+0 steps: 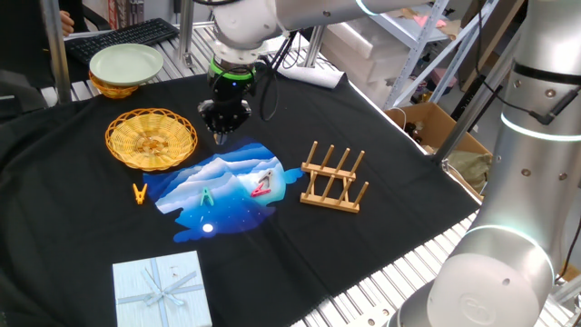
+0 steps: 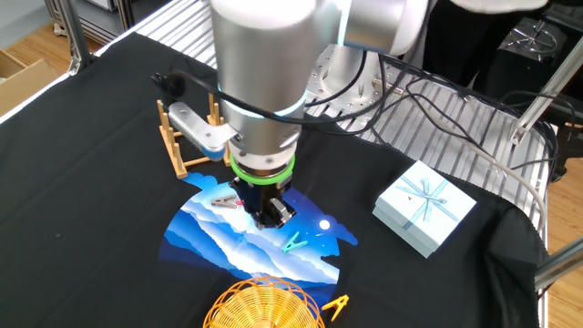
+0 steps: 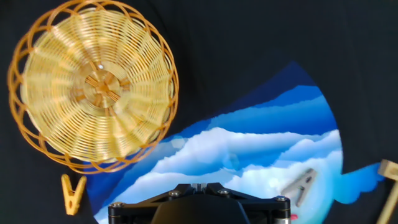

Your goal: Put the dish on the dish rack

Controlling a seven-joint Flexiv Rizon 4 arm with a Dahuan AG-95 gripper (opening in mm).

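Note:
The dish (image 1: 151,138) is a golden woven wicker basket-plate lying flat on the black cloth, left of centre. It also shows in the other fixed view (image 2: 266,305) and at the upper left of the hand view (image 3: 93,87). The dish rack (image 1: 334,177) is small, light wood with upright pegs, and stands to the right; it shows in the other fixed view (image 2: 187,137) too. My gripper (image 1: 224,125) hangs shut and empty above the back edge of a blue mat, just right of the dish. Its fingertips (image 3: 199,185) sit pressed together.
A blue mountain-print mat (image 1: 222,186) holds a green peg (image 1: 208,197) and a red peg (image 1: 263,185). An orange peg (image 1: 139,193) lies by the dish. A pale green plate (image 1: 126,64) sits at the back left. A pale blue gift box (image 1: 162,289) lies at the front.

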